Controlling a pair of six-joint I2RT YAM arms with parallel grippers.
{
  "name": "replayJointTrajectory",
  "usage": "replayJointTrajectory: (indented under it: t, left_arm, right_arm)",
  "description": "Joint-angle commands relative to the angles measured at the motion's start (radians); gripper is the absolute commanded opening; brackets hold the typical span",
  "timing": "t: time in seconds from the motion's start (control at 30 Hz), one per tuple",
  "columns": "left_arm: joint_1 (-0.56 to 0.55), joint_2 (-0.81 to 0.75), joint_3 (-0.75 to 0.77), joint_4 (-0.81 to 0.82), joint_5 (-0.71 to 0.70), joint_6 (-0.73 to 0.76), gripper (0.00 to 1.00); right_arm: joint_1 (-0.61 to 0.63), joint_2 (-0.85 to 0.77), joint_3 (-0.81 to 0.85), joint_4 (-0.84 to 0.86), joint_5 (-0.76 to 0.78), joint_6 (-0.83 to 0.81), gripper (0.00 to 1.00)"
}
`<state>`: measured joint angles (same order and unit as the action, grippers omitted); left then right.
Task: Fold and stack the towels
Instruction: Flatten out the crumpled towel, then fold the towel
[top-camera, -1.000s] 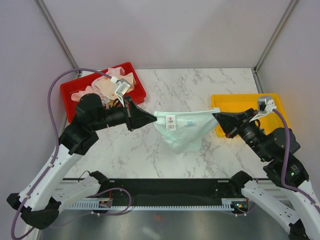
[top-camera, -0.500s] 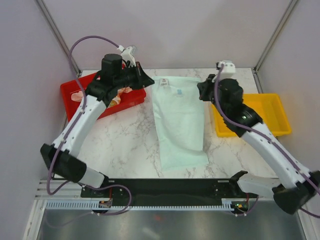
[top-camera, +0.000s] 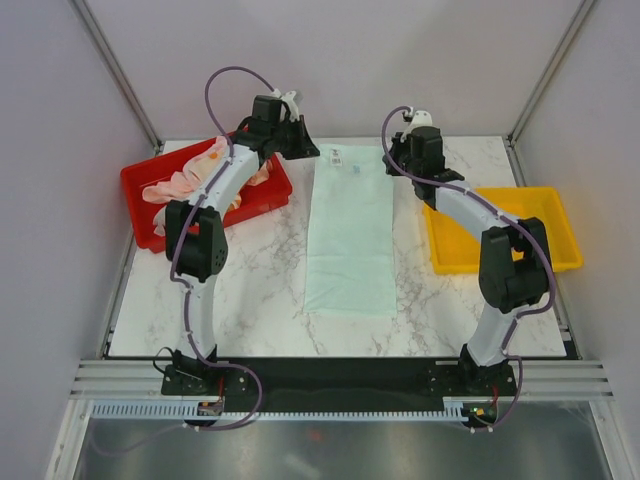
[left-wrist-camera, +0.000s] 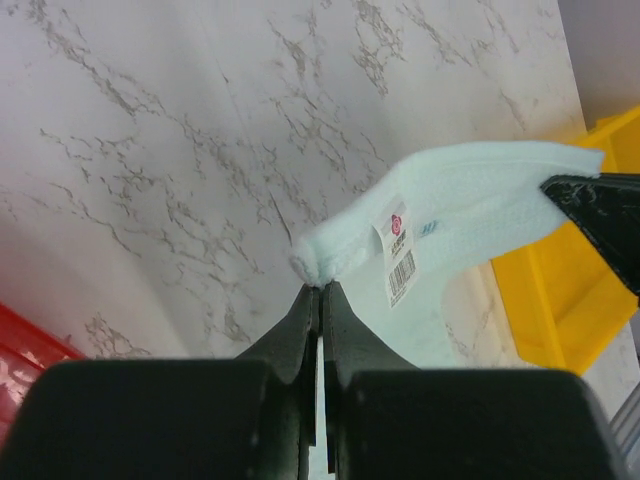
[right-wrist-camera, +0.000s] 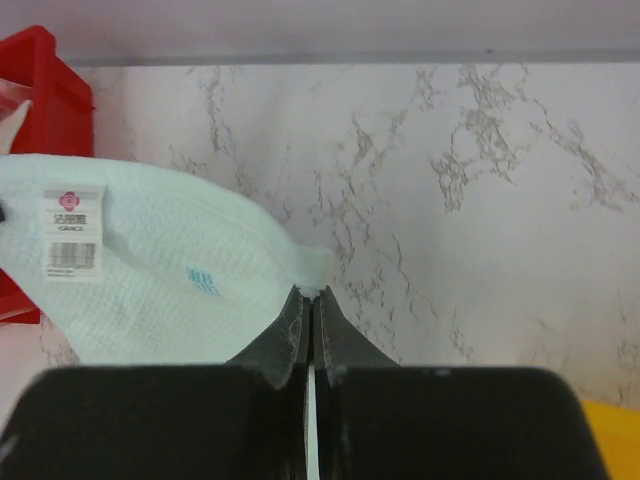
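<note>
1. A pale mint towel (top-camera: 350, 235) is held up by its far edge, with only its near part on the white marble-patterned counter (top-camera: 250, 290), about midway between the two trays. It forms a long strip running from the far edge toward the near side.
2. The left arm (top-camera: 235, 165) reaches to the far left corner of the mint towel. In the left wrist view the left jaws are pinched together on that corner, and a small bunch of cloth pokes out at their tips.
3. The right arm (top-camera: 465, 205) reaches to the far right corner. In the right wrist view the right jaws are clamped on that corner in the same way.
4. The far edge of the towel is held between the two grips. The wrist views show it raised well off the counter there.
5. A white label (left-wrist-camera: 397, 250) with a red mark and a barcode sits on the towel near the left-hand corner.
6. A red tray (top-camera: 140, 205) stands on the left of the counter and holds a loose heap of pink and peach towels (top-camera: 185, 182).
7. A yellow tray (top-camera: 530, 230) stands on the right, well apart from the mint towel.
</note>
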<state>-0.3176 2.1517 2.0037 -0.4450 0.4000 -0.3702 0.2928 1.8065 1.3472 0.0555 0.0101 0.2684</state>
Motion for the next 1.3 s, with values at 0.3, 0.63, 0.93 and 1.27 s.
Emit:
replayJointTrajectory:
  t: [0.3,0.63,0.93,1.27]
  left_arm:
    - [0.017,0.008,0.006,0.107,0.019,0.137,0.02]
    - [0.011,-0.214,-0.325,0.195,0.071,0.169,0.02]
    - [-0.029,-0.417,-0.591,0.221,0.063,0.169,0.02]
    - [-0.098,-0.599,-0.839,0.246,0.01,0.117,0.02]
  right_arm:
    - [-0.038,0.03,0.004,0.247,-0.265,-0.107,0.0]
    - [-0.038,-0.142,-0.186,0.158,-0.243,-0.127,0.0]
    - [-0.037,-0.379,-0.378,0.06,-0.24,-0.045,0.0]
    - [-0.006,-0.604,-0.664,0.086,-0.272,0.121,0.0]
